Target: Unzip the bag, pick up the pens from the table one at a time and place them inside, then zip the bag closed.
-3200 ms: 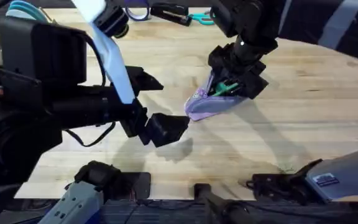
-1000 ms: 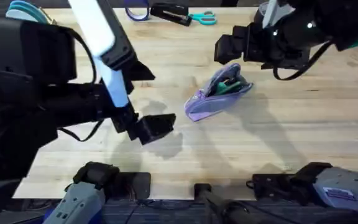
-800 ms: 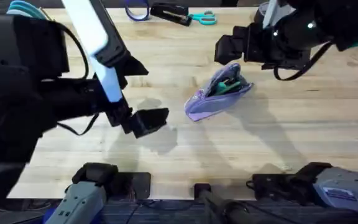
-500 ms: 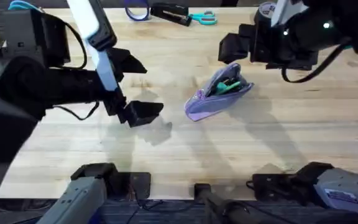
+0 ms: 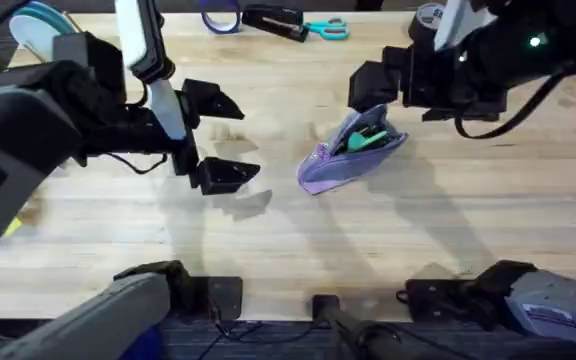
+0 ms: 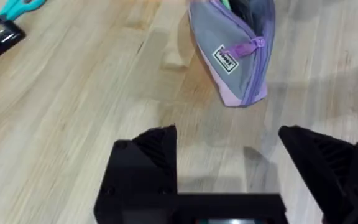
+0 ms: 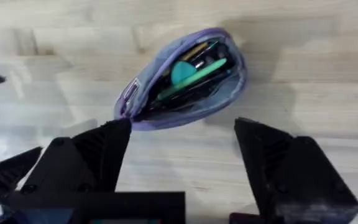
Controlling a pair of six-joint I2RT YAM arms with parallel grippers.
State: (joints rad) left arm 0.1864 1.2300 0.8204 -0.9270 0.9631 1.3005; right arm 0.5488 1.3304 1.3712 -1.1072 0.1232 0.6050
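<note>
Starting at your nine o'clock in the overhead view, your left gripper (image 5: 218, 135) is hanging released over bare table (image 5: 268, 260), fingers spread wide and touching nothing; you are probably keeping it parted because the zipper work is its likely next job. Its wrist camera is looking toward the bag (image 6: 238, 56), showing the pale label (image 6: 224, 58) and the purple zipper pull (image 6: 253, 43) at the near end, so that end is reachable for it. Moving toward the centre, the bag (image 5: 353, 150) is lying on the table, mouth gaping, with green pens (image 5: 366, 140) sitting inside it. At about one o'clock your right gripper (image 5: 378, 85) is hovering just beyond the bag, also released and empty. Its wrist view is looking straight into the open pouch (image 7: 179, 81), where the pens (image 7: 194, 73) are lying along its length. Judging from this, loading is looking finished and zipping shut is what remains.
</note>
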